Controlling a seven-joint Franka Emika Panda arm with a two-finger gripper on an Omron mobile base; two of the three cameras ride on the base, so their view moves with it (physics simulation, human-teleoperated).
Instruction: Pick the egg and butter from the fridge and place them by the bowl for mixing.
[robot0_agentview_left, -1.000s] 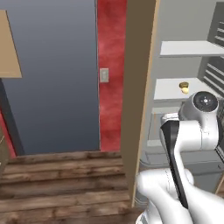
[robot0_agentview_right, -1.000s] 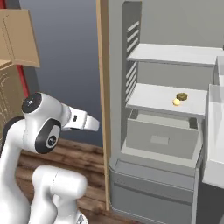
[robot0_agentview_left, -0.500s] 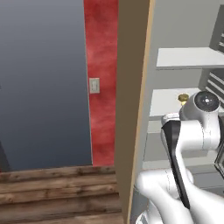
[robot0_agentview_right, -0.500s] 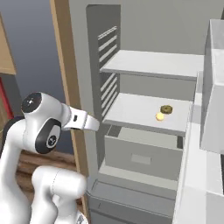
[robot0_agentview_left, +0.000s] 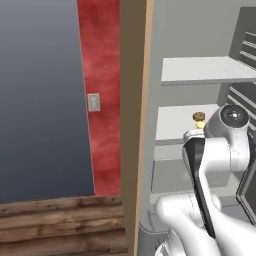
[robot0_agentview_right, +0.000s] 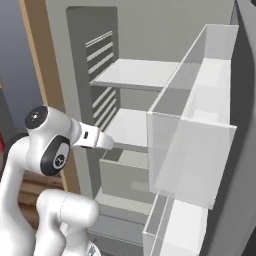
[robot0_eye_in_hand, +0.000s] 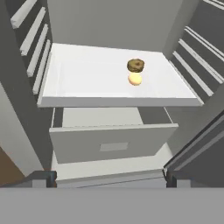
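The end effector (robot0_eye_in_hand: 106, 178) shows in the hand view as two dark finger tips, one at the lower left and one at the lower right of the frame, standing wide apart with nothing between them. It faces into the open fridge (robot0_eye_in_hand: 109, 26). In the centre of that frame lies a white shelf (robot0_eye_in_hand: 87, 81), and on it, right of centre, sits the egg (robot0_eye_in_hand: 135, 79), small, round and pale yellow. Just behind the egg, touching it or nearly so, is a brownish olive lump (robot0_eye_in_hand: 136, 65); whether this is the butter seen end-on cannot be told. Below the shelf, in the middle of the frame, a grey box drawer (robot0_eye_in_hand: 111, 140) is pulled partly out.

In the left base view the egg (robot0_agentview_left: 200, 123) and the darker lump (robot0_agentview_left: 199, 116) show at centre right on the middle shelf, just above the white arm (robot0_agentview_left: 212, 155). In the right base view the fridge door rack (robot0_agentview_right: 192, 135) stands at the right, with the arm at lower left.
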